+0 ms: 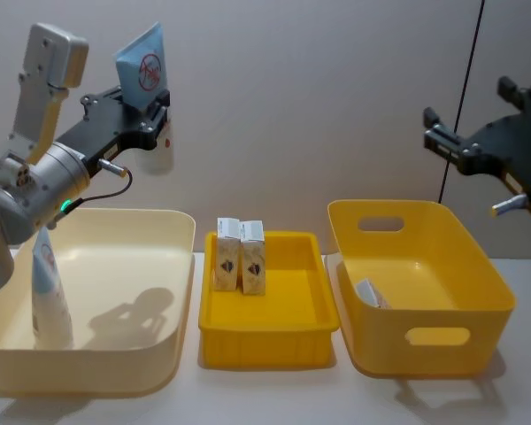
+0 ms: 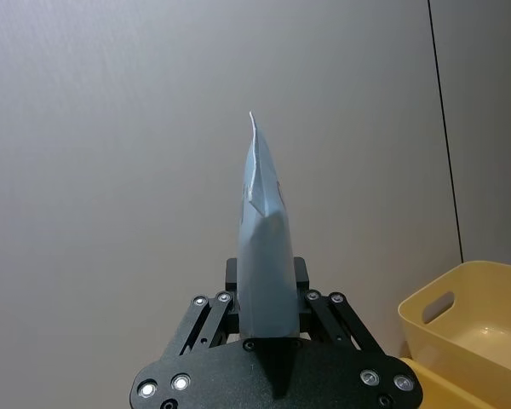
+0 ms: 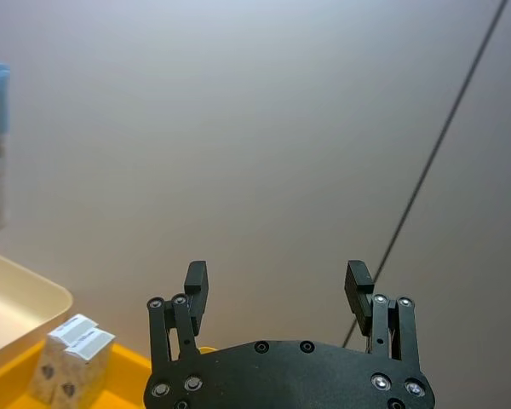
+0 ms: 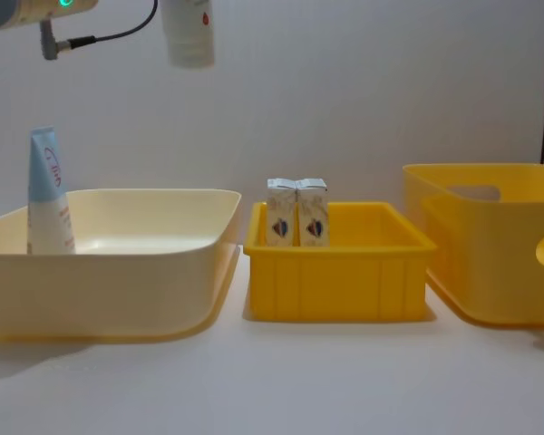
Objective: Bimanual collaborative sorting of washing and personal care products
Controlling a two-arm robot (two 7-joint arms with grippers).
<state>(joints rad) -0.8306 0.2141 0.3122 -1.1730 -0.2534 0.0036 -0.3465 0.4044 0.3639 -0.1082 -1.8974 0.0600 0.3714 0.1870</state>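
My left gripper [image 1: 144, 106] is raised high above the cream bin [image 1: 159, 354] and is shut on a light-blue tube [image 1: 143, 62] with a red mark, crimped end up and white cap [image 4: 189, 32] hanging down. The left wrist view shows the tube [image 2: 264, 247] edge-on between the fingers. A second light-blue tube [image 1: 49, 292] stands in the cream bin's left corner. Two cream cartons [image 1: 240, 255] stand side by side in the small yellow tray [image 1: 274, 341]. My right gripper [image 1: 471, 111] hovers open and empty above the yellow basket [image 1: 478, 310].
A small white item [image 1: 372, 294] lies on the floor of the yellow basket. The three containers sit in a row on the white table [image 4: 272, 381], close together. A grey wall stands behind, with a dark cable [image 1: 460, 97] running down it.
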